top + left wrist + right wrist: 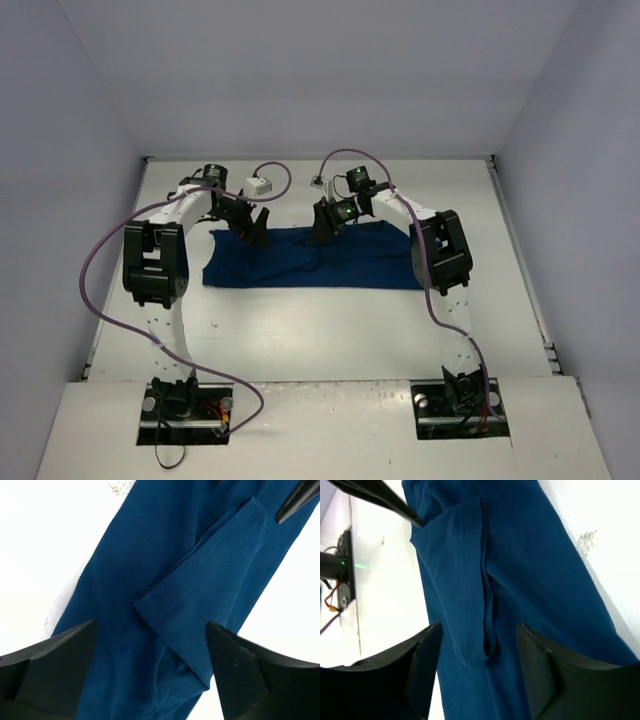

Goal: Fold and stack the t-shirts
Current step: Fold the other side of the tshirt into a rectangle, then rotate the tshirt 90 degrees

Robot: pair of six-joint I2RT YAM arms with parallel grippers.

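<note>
My left claw (151, 625) is spread wide, both fingers (55, 670) well apart with nothing pinched between them. My right claw (479, 626) stands open in the same way. Both hang over the far edge of the t-shirt (300, 268), the left one toward its left half and the right one near its middle, close to each other.

The t-shirt lies on the white table (330, 330), in its middle, stretched crosswise between my two arms. It is folded into a long, narrow band, wider than it is deep. Its near edge runs fairly straight and its left end flares a little. The cloth is deep navy and only plain blue faces upward.

Under my left claw a sleeve (210, 580) lies folded back flat onto the body, and its stitched hem forms a clean slanted edge ending in a corner. From my right wrist the same flap shows as a layer on top, with a soft raised ridge running lengthwise beside it where the fabric bunches. Elsewhere the surface is mostly smooth, with a few shallow wrinkles. A tip of each claw shows at the top corner of the other's wrist view.
</note>
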